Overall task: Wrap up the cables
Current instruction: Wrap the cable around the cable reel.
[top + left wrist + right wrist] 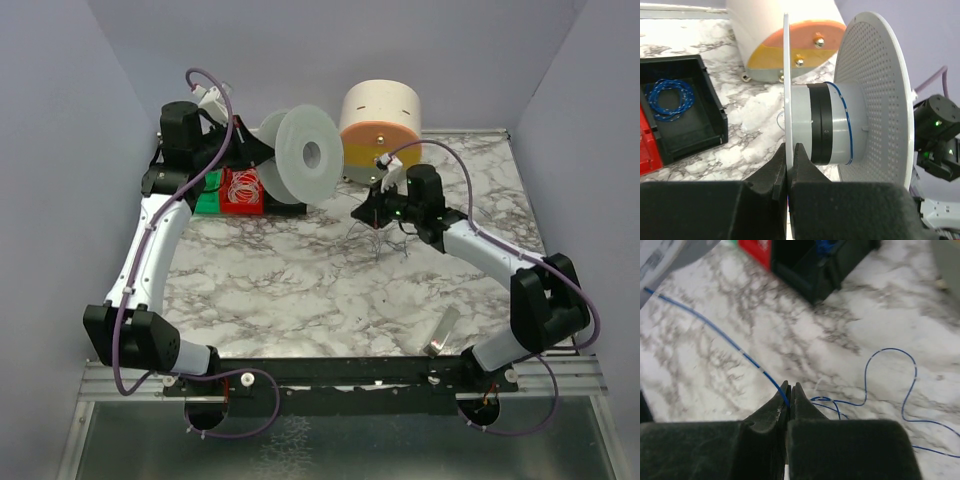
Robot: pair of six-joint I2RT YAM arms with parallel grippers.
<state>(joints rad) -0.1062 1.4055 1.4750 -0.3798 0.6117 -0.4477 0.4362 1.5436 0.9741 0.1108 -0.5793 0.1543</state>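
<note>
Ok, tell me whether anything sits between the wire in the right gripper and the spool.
Nothing visible. The wire runs from the right gripper over the marble table toward the spool; the black bin sits aside.

Worktop [300, 290]: white marble w/ grey veining. Spool [290, 165]: translucent white. One flange [875, 100] is dotted all over w/ fine perforations. Hub [840, 125] is pale grey w/ a black band [820, 125] & one thin blue turn. Cable [890, 349]: blue close up, w/ a few short pale flecks; reads dark grey from above. Drum [380, 105] behind spool: cream top, orange band, then yellow & grey below. Left of spool: black bin [685, 125] w/ blue coil [670, 97], red bin [243, 207] w/ white coils [243, 185], green bin [208, 195] furthest. Left hand [790, 147] & right hand [791, 386]: matte black. Left arm [150, 240] & right arm [480, 245]: white w/ black joints, purple hoses [125, 340]. Walls [60, 150]: pale lilac.
</note>
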